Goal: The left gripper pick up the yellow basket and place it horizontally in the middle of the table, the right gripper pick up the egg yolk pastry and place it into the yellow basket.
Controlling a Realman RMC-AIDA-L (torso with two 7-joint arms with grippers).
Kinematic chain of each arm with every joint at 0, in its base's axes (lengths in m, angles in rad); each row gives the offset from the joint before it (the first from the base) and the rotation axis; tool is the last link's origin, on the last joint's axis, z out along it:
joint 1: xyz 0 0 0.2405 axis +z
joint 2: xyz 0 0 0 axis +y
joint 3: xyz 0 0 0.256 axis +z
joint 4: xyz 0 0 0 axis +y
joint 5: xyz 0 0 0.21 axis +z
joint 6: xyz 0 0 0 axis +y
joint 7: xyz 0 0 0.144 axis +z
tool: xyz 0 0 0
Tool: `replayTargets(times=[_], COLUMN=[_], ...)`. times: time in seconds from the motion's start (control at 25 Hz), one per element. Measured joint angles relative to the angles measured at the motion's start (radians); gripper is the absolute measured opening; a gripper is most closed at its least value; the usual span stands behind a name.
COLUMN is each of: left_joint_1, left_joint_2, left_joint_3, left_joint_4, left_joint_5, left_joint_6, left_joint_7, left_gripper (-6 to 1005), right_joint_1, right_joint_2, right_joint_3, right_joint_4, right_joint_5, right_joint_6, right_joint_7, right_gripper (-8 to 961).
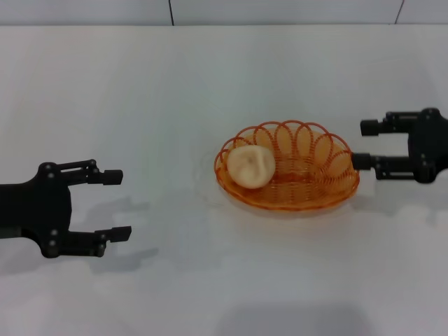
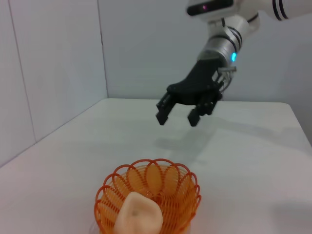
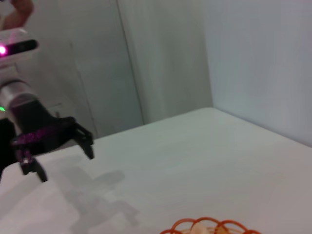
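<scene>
The yellow basket (image 1: 294,171) lies flat near the middle of the white table (image 1: 175,105). The egg yolk pastry (image 1: 251,166) sits inside it, at its left end. My left gripper (image 1: 117,204) is open and empty, well to the left of the basket. My right gripper (image 1: 362,145) is open and empty, just off the basket's right end. The left wrist view shows the basket (image 2: 156,192), the pastry (image 2: 139,214) and my right gripper (image 2: 178,116) above the table beyond them. The right wrist view shows the basket's rim (image 3: 209,227) and my left gripper (image 3: 63,158) farther off.
Grey wall panels (image 1: 210,10) stand behind the table's far edge. Bare tabletop lies in front of and behind the basket.
</scene>
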Motion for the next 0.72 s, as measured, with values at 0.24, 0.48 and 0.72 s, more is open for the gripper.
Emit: replayTargets(times=[0.24,0.48,0.72], left_joint_1=[-0.038,-0.066,-0.078], left_joint_2=[0.002,0.004,0.007], left_joint_3=[0.000,0.001,0.006], left_joint_4=[-0.033,-0.052,-0.053], left_joint_5=[0.006,0.008,0.008], left_joint_6=[-0.004,-0.023,-0.037], left_joint_7=[-0.008,-0.027,-0.047], left_gripper=[806,806,806], right_joint_1=[-0.019,-0.018,-0.019], right_joint_2=[0.002,0.003,0.002], right_joint_3=[-0.004,-0.007,-0.012], right_joint_4=[0.047,0.071,0.076], right_joint_5=[-0.011,-0.024,-0.026], right_joint_6=[-0.023,-0.027,-0.026], right_joint_7=[-0.099,-0.120,-0.131], right_gripper=[645,645,645])
